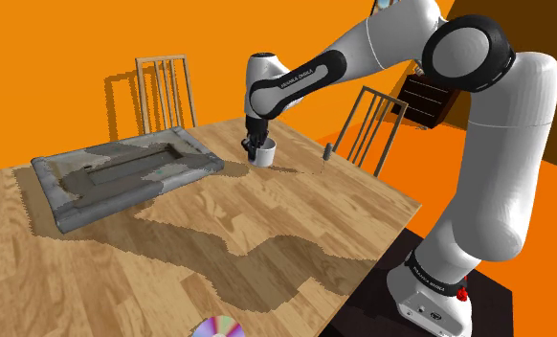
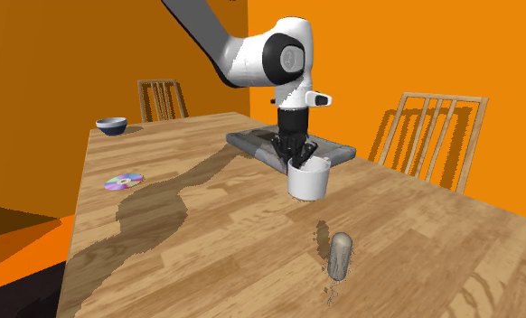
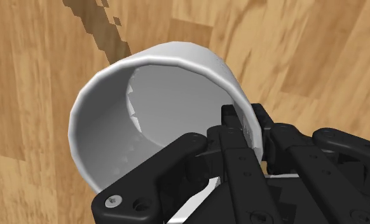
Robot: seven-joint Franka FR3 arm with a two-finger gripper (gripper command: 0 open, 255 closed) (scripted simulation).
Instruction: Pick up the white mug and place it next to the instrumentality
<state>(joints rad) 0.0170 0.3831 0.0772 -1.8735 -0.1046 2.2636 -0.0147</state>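
The white mug [image 1: 263, 154] stands upright on the wooden table [image 1: 219, 239], near its far edge in the shoulder view. My black gripper [image 1: 252, 145] comes down on it from above and is shut on its rim. In the wrist view one finger is inside the mug [image 3: 171, 60] and the other outside, with the gripper [image 3: 239, 132] clasping the wall between them. Whether the mug [image 2: 308, 182] under the gripper [image 2: 299, 155] touches the table, I cannot tell. A small grey capsule-shaped instrument [image 2: 341, 257] stands upright a short way off, and it is also visible in the shoulder view [image 1: 327, 150].
A flat grey tray-like slab [image 1: 123, 172] lies behind the mug. A shiny disc [image 2: 124, 182] and a blue bowl [image 2: 112, 125] sit toward the second exterior view's left. Wooden chairs [image 1: 167, 91] [image 2: 428, 135] stand along the table's edges.
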